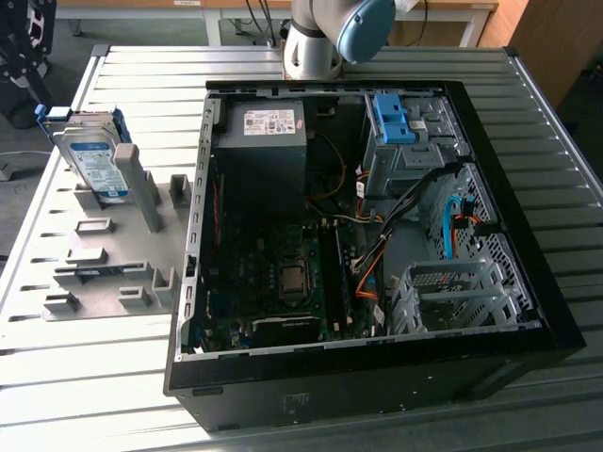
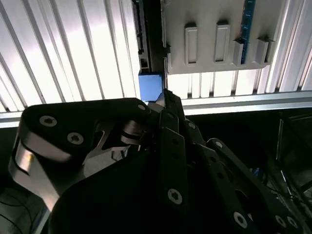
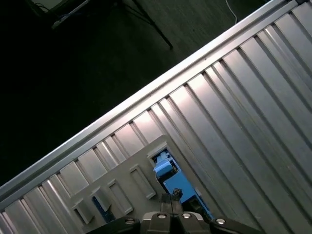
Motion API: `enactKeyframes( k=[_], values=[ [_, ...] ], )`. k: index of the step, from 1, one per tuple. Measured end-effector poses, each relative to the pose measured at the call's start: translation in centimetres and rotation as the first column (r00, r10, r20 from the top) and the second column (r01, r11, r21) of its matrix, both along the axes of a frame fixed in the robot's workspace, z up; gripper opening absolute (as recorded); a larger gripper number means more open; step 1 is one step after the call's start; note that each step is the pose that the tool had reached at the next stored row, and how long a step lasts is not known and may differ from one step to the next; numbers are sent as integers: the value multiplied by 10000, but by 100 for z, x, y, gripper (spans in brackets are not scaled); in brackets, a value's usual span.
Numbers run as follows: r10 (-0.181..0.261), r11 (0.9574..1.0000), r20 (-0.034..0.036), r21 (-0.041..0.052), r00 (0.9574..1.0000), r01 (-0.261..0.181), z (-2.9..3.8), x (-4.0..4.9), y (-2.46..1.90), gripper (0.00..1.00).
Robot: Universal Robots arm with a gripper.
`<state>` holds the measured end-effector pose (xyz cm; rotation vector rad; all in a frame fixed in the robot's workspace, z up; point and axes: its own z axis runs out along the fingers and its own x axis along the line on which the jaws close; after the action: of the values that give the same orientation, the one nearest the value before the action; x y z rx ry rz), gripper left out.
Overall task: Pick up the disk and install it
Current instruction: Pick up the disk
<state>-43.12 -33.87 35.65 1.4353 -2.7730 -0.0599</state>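
- Exterior view shows the disk [image 1: 94, 155] whole: it stands upright on its edge in a grey holder [image 1: 122, 254], at the exterior view's left, with its white and blue label facing the camera.
- In both wrist views the disk is seen edge-on only, as a thin dark strip with a blue rail end [image 2: 150, 87], and the label cannot be seen.
- The tool [image 3: 173, 197] appears in both wrist views. Its fingers are pressed together and nothing is between them.
- In the first wrist view the tool tip lines up with the blue rail [image 3: 165, 170], but I cannot tell if they touch.
- In the exterior view the white arm [image 1: 320, 38] part is at the far side of the tabletop [image 1: 85, 377], but the black tool is at the upper left, close to the disk in the holder.
- The open computer case [image 1: 377, 386] lies beside the holder, on the exterior view's right of it.
- Inside the case are a dark grey box [image 1: 259, 160] and a blue bracket [image 1: 391, 118] in the drive cage.
- The first wrist view also shows the dark floor [image 3: 73, 73] beyond the tabletop edge.
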Motion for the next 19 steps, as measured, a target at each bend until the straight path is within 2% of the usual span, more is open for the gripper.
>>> enactKeyframes(
  k=[3,6,19],
  values=[
    [539,9985,0,0,9985,-539,-4,0,0,11],
    [1019,9948,2,1,9948,-1019,-6,0,0,11],
    [1053,9944,0,0,9944,-1053,-5,0,0,11]
  ],
)
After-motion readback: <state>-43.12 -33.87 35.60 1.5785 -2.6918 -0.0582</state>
